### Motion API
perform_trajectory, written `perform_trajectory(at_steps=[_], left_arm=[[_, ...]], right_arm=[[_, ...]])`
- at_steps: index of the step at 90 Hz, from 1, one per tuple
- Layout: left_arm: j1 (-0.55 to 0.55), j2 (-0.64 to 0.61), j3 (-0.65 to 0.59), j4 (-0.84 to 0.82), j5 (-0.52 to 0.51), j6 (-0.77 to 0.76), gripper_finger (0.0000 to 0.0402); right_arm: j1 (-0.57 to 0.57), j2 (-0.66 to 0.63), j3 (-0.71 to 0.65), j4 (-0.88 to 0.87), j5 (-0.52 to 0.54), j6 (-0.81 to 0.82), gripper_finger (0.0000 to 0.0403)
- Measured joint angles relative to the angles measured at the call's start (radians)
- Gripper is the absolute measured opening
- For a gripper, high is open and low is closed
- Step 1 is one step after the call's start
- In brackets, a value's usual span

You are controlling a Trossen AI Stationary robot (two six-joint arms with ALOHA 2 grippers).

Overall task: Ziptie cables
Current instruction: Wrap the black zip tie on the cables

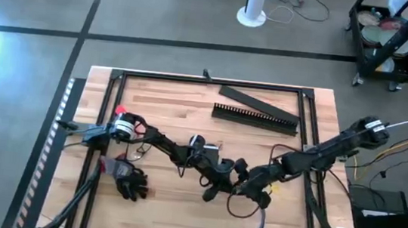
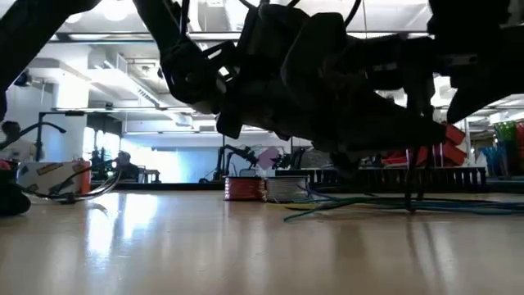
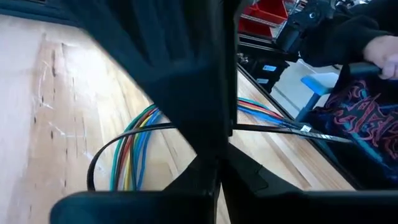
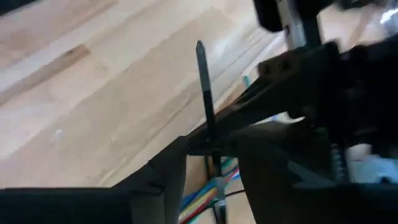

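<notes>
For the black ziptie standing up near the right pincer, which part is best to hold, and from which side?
Hold the ziptie on its straight free shaft, a little below the pointed tip. It stands nearly upright above the coloured cables, so the right pincer should probably close on its thin sides from across, not from above.

Left tool [image 1: 215, 185] and right tool [image 1: 246, 187] just beside each other near the middle of the bench [image 1: 174, 111], toward its front edge, left arm reaching in from the left, right arm from the right. Cables [image 1: 243, 208] on the bench directly under and in front of the two tools, trailing off toward the front edge. Ziptie [image 4: 205, 93] standing up between the right tool's fingers, above the cables. Toothed duct [image 1: 255, 118] behind the tools, near the back edge; flat bar [image 1: 250, 98] just behind the duct. Glove [image 1: 130, 182] at front left, beside the left arm's base.
</notes>
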Motion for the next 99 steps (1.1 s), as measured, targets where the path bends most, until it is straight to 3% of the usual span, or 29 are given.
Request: perform_trajectory(at_steps=[43,99], left_arm=[[0.0,0.0,0.0,-0.007,0.0,0.001,0.0],[0.0,0.0,0.0,-0.007,0.002,-0.008,0.0]], right_arm=[[-0.007,0.026,0.0,0.042,-0.014,-0.013,0.0035],[-0.006,0.029,0.0,0.038,-0.011,-0.004,0.0011]])
